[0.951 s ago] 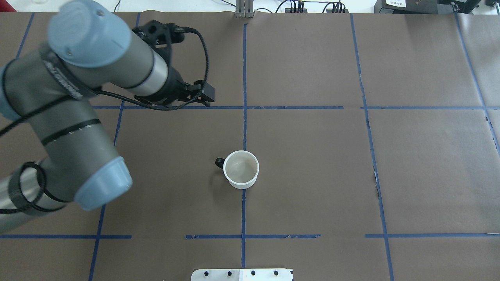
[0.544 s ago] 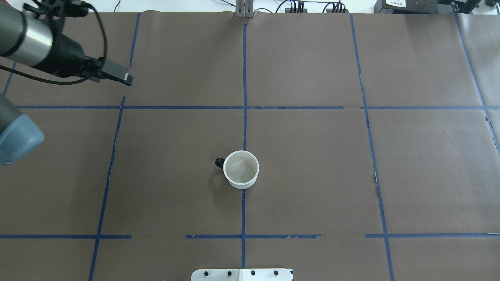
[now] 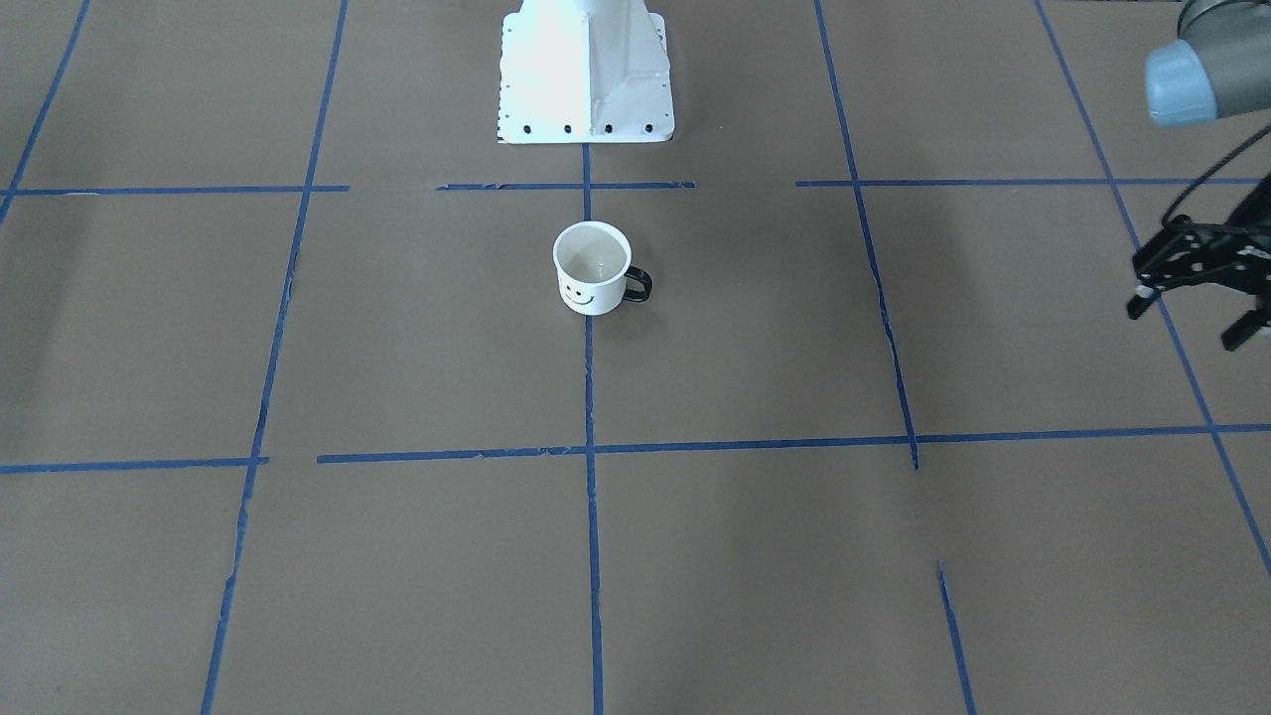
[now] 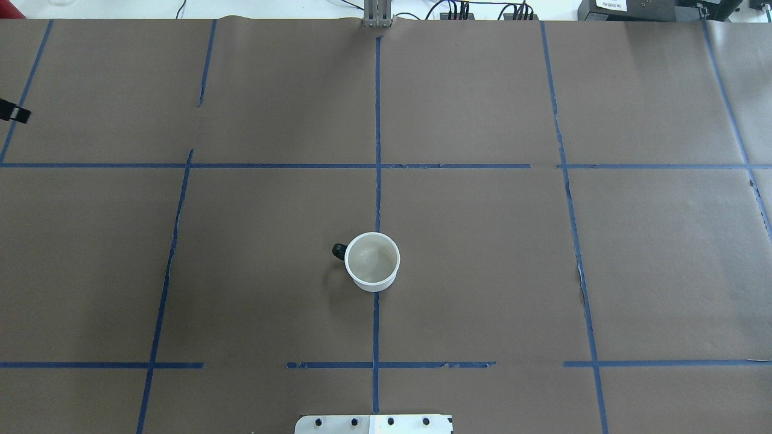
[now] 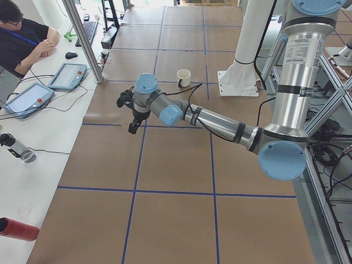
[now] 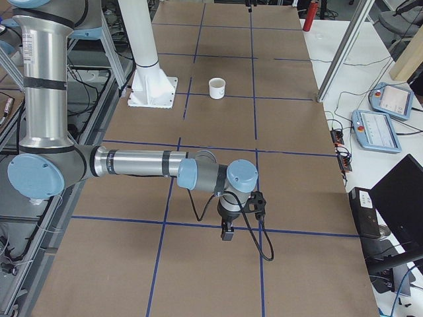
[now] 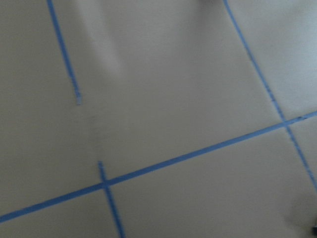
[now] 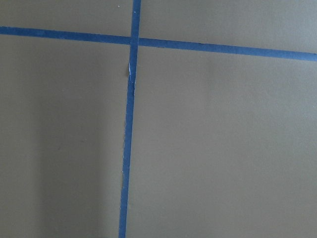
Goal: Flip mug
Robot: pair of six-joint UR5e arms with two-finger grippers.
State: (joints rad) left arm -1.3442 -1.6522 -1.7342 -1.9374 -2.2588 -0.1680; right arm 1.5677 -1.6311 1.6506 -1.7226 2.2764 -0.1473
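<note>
The white mug [image 4: 373, 261] stands upright on the brown table cover near the middle, mouth up, with its black handle toward the robot's left. In the front-facing view the mug [image 3: 592, 268] shows its smiley face. My left gripper [image 3: 1189, 320] is open and empty, far to the mug's left above the table; only one fingertip [image 4: 15, 113] shows in the overhead view. My right gripper [image 6: 228, 228] shows only in the exterior right view, low over the table far from the mug, and I cannot tell whether it is open or shut.
Blue tape lines divide the table cover into squares. The robot's white base plate [image 3: 586, 70] stands behind the mug. An operator [image 5: 22, 38] sits at the side bench with tablets [image 5: 67, 75]. A red bottle [image 5: 19, 228] lies on that bench.
My left arm has swung away to the left and almost out of the overhead view. The mug has not moved.
</note>
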